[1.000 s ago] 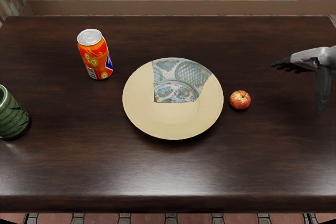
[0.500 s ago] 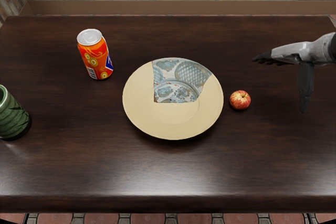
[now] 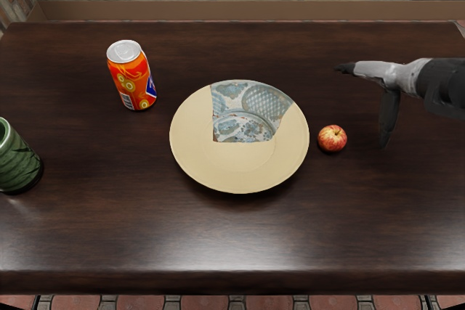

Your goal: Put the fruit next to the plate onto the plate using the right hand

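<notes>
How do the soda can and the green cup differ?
The soda can is orange with a silver top, fully visible; the green cup is ribbed, cut off by the left edge. The can sits farther back, the cup nearer. Both stand upright on the table.

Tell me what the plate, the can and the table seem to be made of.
Plate: probably ceramic, matte cream glaze with a blue-grey patterned patch. Can: metal, likely aluminium, from its silvery lid; glossy printed orange wall. Table: dark wood or wood veneer, polished, judging by faint grain streaks and soft sheen.
</notes>
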